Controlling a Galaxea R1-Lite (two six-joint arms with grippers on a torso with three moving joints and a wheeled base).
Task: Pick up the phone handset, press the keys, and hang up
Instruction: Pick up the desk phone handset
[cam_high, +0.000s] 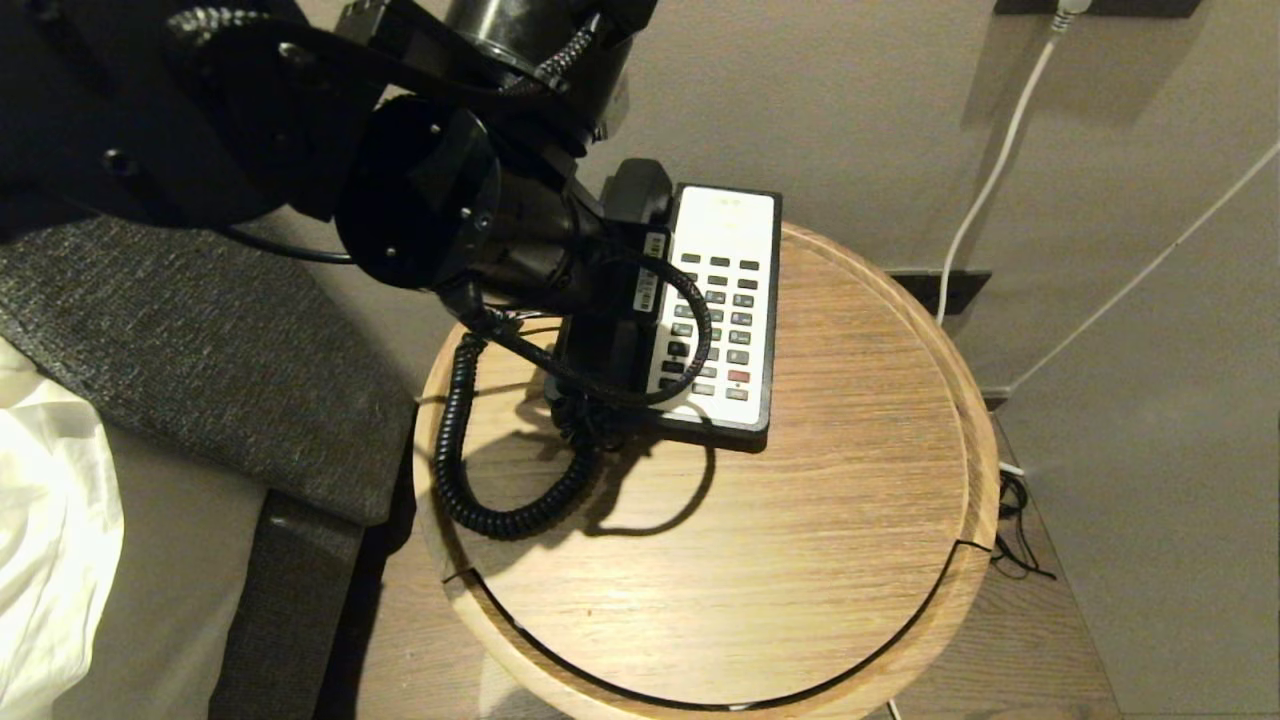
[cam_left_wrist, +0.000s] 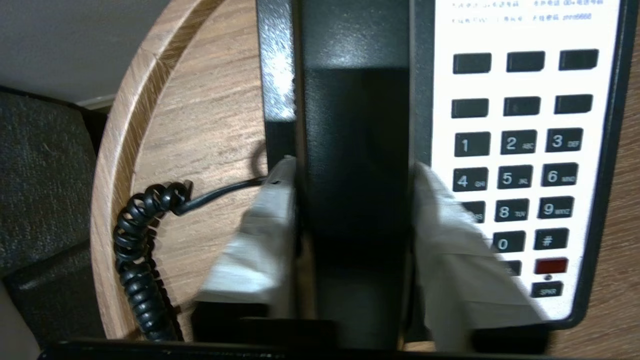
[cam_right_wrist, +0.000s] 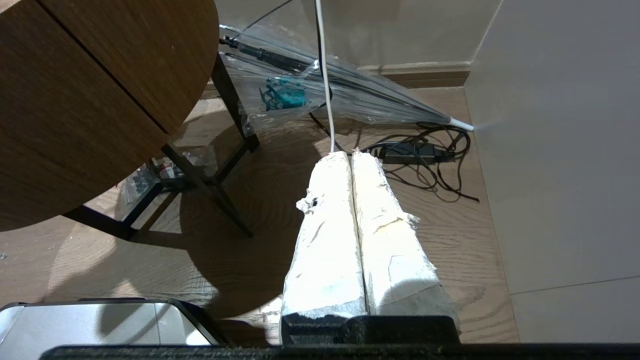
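The glossy black phone handset (cam_left_wrist: 355, 125) lies in the cradle along the left side of the black-and-white phone base (cam_high: 725, 260), on the round wooden table (cam_high: 850, 500). My left gripper (cam_left_wrist: 352, 165) reaches down over the handset's middle. Its white-wrapped fingers (cam_left_wrist: 265, 235) press against both long sides of the handset, shut on it. In the head view my left wrist covers most of the handset, and only its far end (cam_high: 635, 190) shows. The black coiled cord (cam_high: 460, 450) loops over the table's left part. My right gripper (cam_right_wrist: 352, 155) hangs shut and empty above the floor.
A grey upholstered bed edge (cam_high: 200, 350) stands close on the table's left. White cables (cam_high: 990, 180) run down the wall behind. Under the table are dark legs (cam_right_wrist: 220, 165), a clear umbrella (cam_right_wrist: 350, 95) and a power adapter with tangled cords (cam_right_wrist: 410, 152).
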